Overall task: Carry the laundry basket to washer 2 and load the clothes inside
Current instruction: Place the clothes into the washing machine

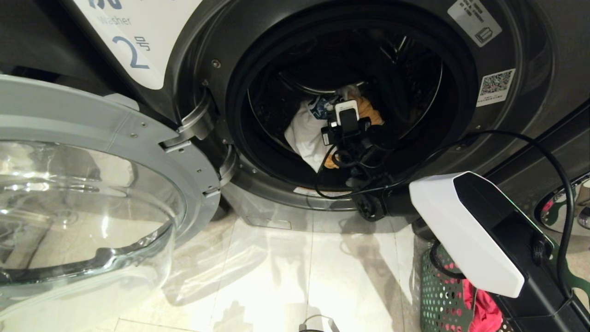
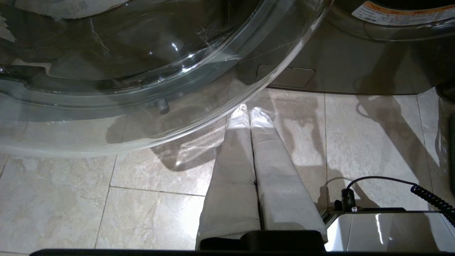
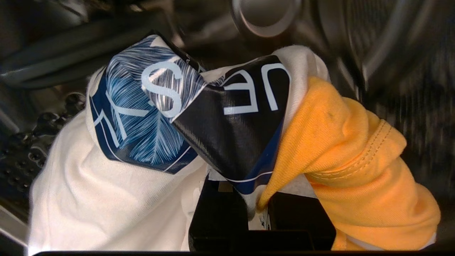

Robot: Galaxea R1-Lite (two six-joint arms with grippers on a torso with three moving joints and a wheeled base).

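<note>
Washer 2 (image 1: 193, 41), dark grey with a blue "2" label, stands with its round opening uncovered. My right gripper (image 1: 342, 100) reaches into the drum. It is shut (image 3: 254, 193) on a bunch of the clothes: a white garment (image 3: 106, 199) with a blue and black print, and a yellow-orange one (image 3: 341, 149). Both are inside the drum. The green laundry basket (image 1: 438, 295) stands on the floor at the lower right, under my right forearm, with a red garment (image 1: 484, 309) in it. My left gripper (image 2: 249, 110) is shut and idle over the tiles.
The washer's glass door (image 1: 83, 193) is swung wide open on the left and overhangs the floor near my left gripper (image 2: 142, 71). A black cable (image 1: 564, 184) loops from my right arm. Pale floor tiles (image 1: 286, 276) lie before the washer.
</note>
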